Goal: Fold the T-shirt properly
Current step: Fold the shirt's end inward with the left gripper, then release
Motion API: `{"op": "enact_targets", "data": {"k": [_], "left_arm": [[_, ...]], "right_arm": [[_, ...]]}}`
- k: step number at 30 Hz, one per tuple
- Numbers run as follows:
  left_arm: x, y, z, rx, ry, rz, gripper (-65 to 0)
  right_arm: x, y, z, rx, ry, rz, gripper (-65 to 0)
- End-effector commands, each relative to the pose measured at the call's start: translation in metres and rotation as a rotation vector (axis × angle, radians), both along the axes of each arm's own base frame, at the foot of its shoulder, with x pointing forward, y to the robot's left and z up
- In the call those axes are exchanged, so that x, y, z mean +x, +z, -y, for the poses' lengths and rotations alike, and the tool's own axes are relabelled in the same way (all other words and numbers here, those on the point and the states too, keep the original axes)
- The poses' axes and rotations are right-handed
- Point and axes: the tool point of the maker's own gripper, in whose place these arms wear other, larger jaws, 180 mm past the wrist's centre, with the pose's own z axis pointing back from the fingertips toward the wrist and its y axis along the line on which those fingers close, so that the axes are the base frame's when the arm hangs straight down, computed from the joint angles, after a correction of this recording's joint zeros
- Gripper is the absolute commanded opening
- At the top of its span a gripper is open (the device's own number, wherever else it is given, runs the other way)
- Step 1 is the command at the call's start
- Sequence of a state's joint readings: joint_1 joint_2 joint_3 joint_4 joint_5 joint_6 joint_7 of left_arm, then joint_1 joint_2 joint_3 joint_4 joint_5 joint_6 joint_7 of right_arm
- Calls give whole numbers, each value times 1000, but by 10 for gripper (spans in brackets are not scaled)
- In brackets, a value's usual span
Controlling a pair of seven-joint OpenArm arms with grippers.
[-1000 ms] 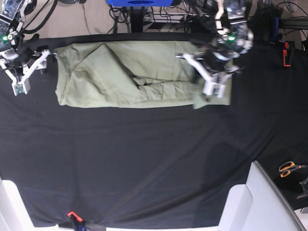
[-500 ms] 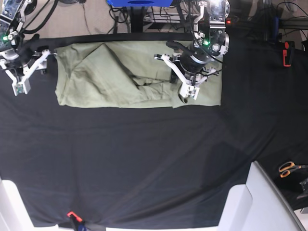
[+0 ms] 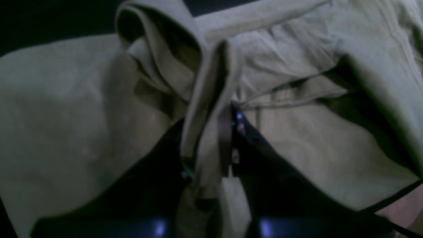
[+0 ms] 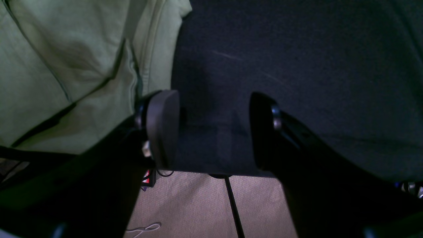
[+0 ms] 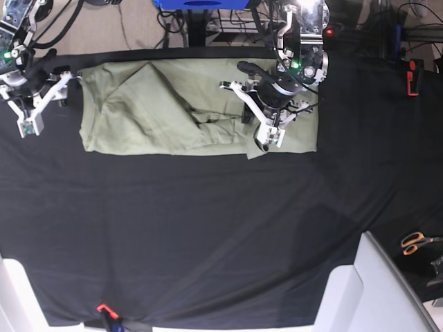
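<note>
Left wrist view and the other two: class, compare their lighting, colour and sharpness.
Left wrist view: dim, soft, the T-shirt looking tan rather than green, deep shadows in its folds. Right wrist view: brighter, the shirt pale green, the dark fingers near the lens slightly soft. Base view: evenly lit and fairly sharp, the black table cloth showing little detail.

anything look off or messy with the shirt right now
Yes. The pale sage-green cotton T-shirt is not lying flat: diagonal creases bunch across its middle, and its near edge by the left pincer sticks out as an uneven flap. In the left wrist view that pincer is shut on a raised fold of cloth.
</note>
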State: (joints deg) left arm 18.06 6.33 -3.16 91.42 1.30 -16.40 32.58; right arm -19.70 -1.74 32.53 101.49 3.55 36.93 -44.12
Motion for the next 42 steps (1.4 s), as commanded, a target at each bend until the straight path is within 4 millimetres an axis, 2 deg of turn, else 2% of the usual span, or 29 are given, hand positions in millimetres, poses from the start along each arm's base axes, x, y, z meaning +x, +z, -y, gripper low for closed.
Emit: {"op": "enact_targets", "data": {"k": [1, 9, 13, 16, 20, 22, 24, 26, 27, 30, 33, 35, 42], "left_arm": [[8, 9, 4, -17, 1, 38, -650], [7, 8, 6, -18, -6, 34, -650], [1, 11, 35, -43, -86, 35, -410], [-3, 14, 56, -63, -141, 39, -286], [-8, 20, 85, -91, -217, 48, -191], [-12, 24, 101, -105, -259, 55, -186], [-13, 29, 105, -111, -268, 67, -202], [-9, 37, 93, -104, -237, 92, -268], [-10, 39, 81, -89, -209, 96, -329], [-6, 49, 15, -6, -71, 128, -650], [-11, 50, -34, 63, 40, 126, -650], [-16, 45, -53, 92, 77, 108, -650], [-43, 11, -70, 123, 77, -3, -650]], "right_arm": [[7, 9, 4, -12, 1, 37, -323], [7, 8, 3, -10, 1, 37, -323], [7, 8, 3, -10, 1, 37, -323], [7, 8, 3, -10, 1, 37, -323], [7, 9, 5, -13, 1, 37, -323], [7, 9, 5, -15, 2, 37, -323], [7, 9, 5, -14, 3, 37, -323], [7, 9, 5, -14, 3, 37, -323], [7, 9, 5, -14, 3, 37, -323], [7, 9, 6, -15, 0, 37, -323], [7, 9, 6, -16, 2, 37, -323], [8, 9, 5, -16, 4, 37, -323], [12, 11, 4, -14, 4, 48, -323]]}}
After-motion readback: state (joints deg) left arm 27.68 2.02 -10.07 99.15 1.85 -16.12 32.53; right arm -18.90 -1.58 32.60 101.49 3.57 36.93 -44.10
